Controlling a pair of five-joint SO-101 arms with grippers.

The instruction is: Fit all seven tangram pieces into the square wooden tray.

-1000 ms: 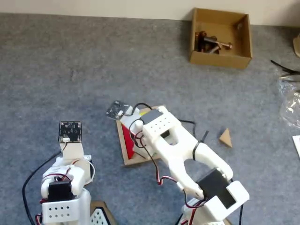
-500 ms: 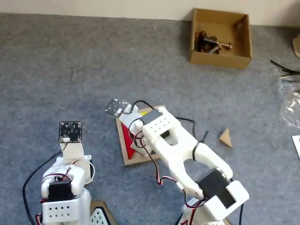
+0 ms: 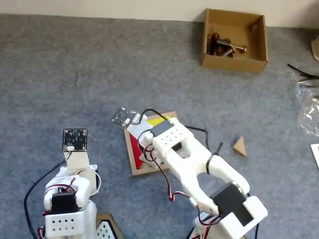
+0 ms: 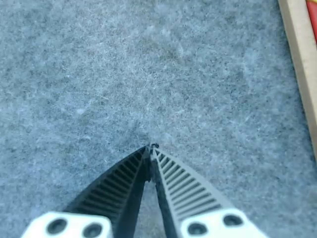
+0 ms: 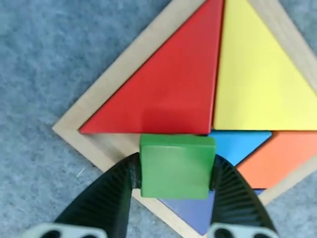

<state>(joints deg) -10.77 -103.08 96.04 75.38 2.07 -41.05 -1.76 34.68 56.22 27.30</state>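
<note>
The square wooden tray (image 5: 67, 130) lies on the grey carpet and holds a red triangle (image 5: 168, 89), a yellow triangle (image 5: 257, 84), a blue triangle (image 5: 237, 144), an orange piece (image 5: 277, 158) and a purple piece (image 5: 190, 210). My right gripper (image 5: 176, 171) is shut on a green square piece (image 5: 177, 166), held just above the tray near its edge. From above, the right arm (image 3: 179, 149) covers most of the tray (image 3: 134, 169). A plain wooden triangle (image 3: 239, 146) lies on the carpet right of the tray. My left gripper (image 4: 151, 147) is shut over bare carpet, beside the tray's edge (image 4: 299, 74).
A cardboard box (image 3: 234, 40) with small objects stands at the back right. Clear plastic wrap (image 3: 309, 107) and cables lie at the right edge. The left arm's base (image 3: 67, 199) stands at the front left. Open carpet spreads across the back left.
The right arm has shifted slightly toward the front and right over the tray with the green square in its grip. The left arm has stayed still.
</note>
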